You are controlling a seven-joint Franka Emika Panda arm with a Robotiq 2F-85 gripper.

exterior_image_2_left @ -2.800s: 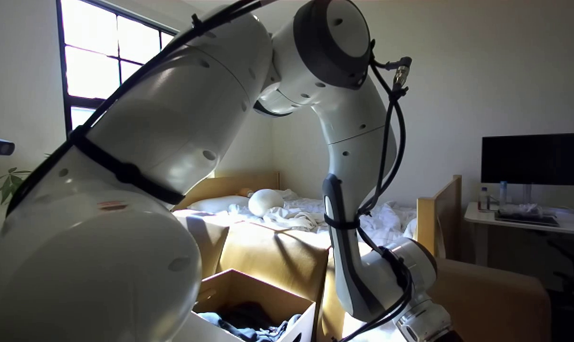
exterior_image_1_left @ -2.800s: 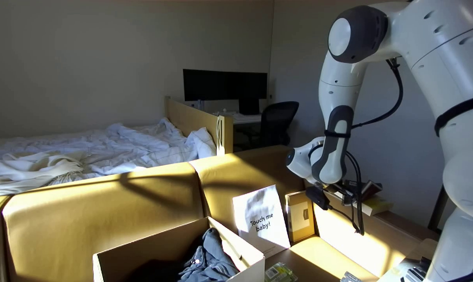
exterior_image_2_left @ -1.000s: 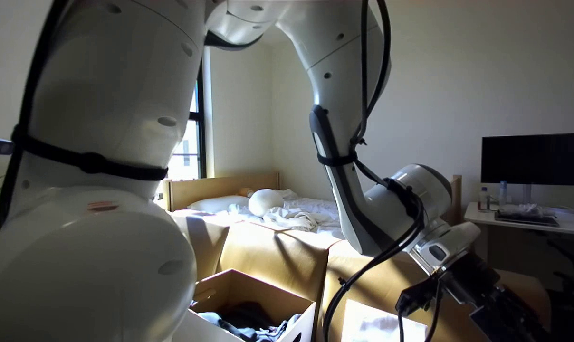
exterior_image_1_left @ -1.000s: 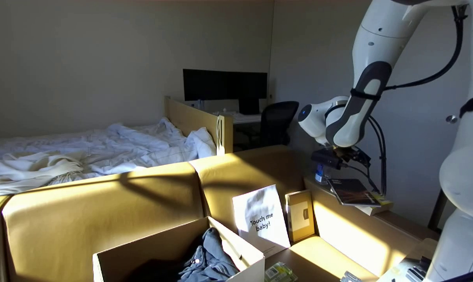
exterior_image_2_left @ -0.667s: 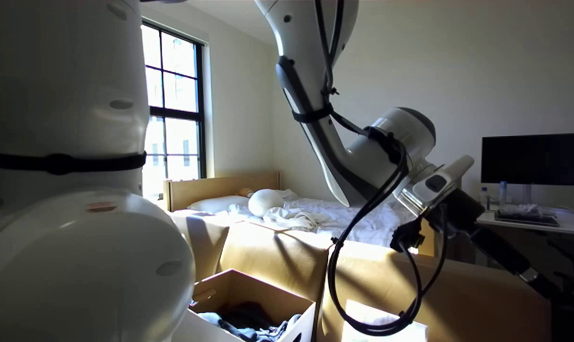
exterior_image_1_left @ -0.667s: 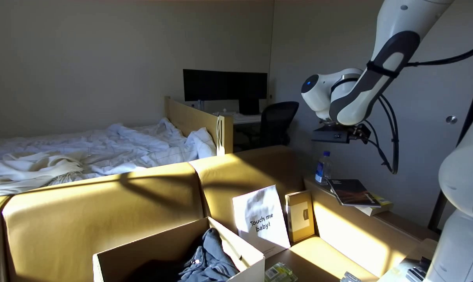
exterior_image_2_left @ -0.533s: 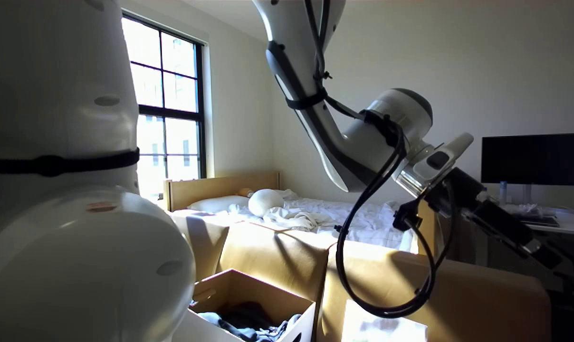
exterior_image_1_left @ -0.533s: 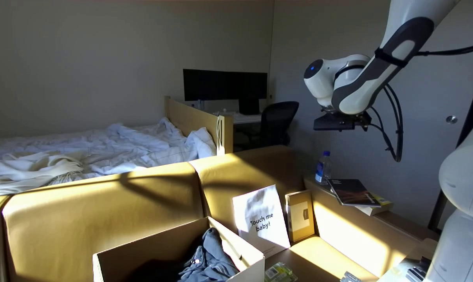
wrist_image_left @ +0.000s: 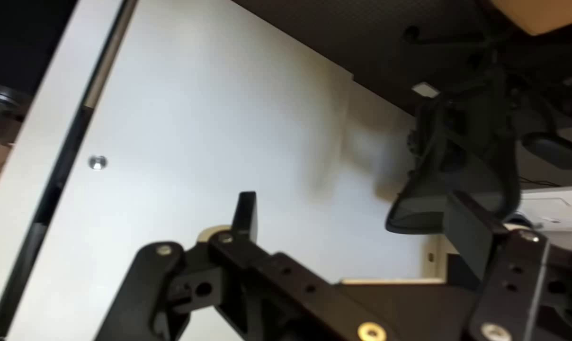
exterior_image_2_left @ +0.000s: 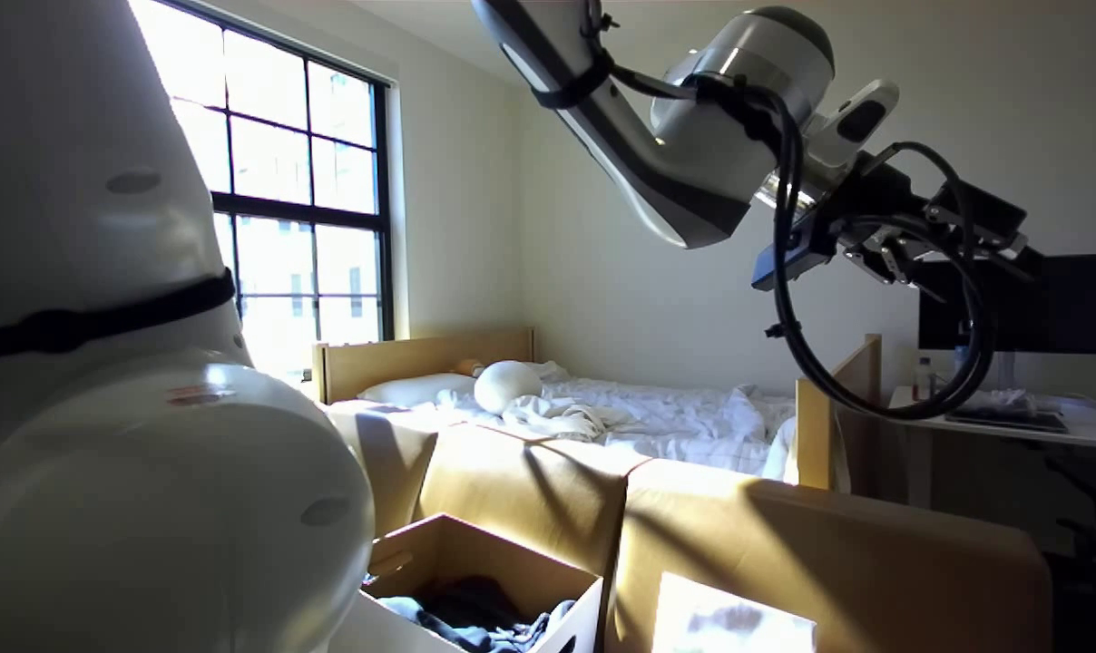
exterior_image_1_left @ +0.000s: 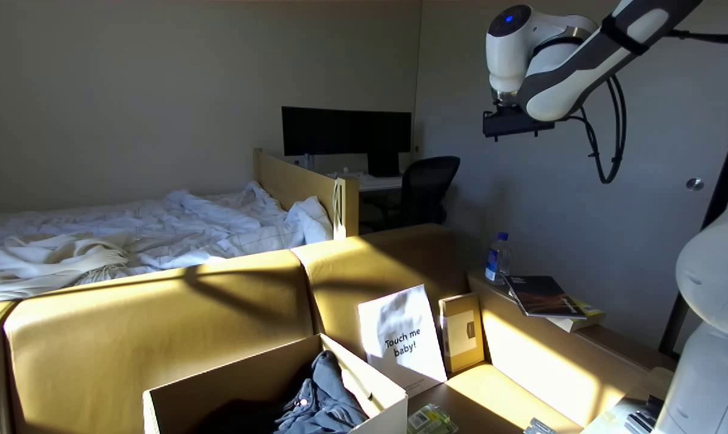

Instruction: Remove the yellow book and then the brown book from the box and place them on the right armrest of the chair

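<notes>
Arm (exterior_image_1_left: 581,78) raised, sloping down to wrist, cut off at top in both exterior views. Tool (wrist_image_left: 357,223) well above right armrest (exterior_image_1_left: 620,346); fingers spread apart (wrist view), but hidden behind wrist cam. (exterior_image_1_left: 516,123) in an exterior view. Brown book (exterior_image_1_left: 545,296) lies over yellow book (exterior_image_1_left: 590,313), partly covering it, on armrest; wrist view shows neither. Box (exterior_image_1_left: 237,380): btm. cut off, int. partly too dark to ID.

**Near-black, yellow and tan**

You see the brown book (exterior_image_1_left: 542,295), near-black with reddish-brown streaks and pale lettering; the yellow book (exterior_image_1_left: 589,314) is yellow with a cream edge. Your box (exterior_image_1_left: 237,374) is tan inside and white outside, its cloth (exterior_image_1_left: 325,395) slate blue. The armrest (exterior_image_1_left: 620,346) is tan and brown. Your gripper (wrist_image_left: 359,217) is black. The sheets (exterior_image_1_left: 219,232) are white with thin lines.
</notes>
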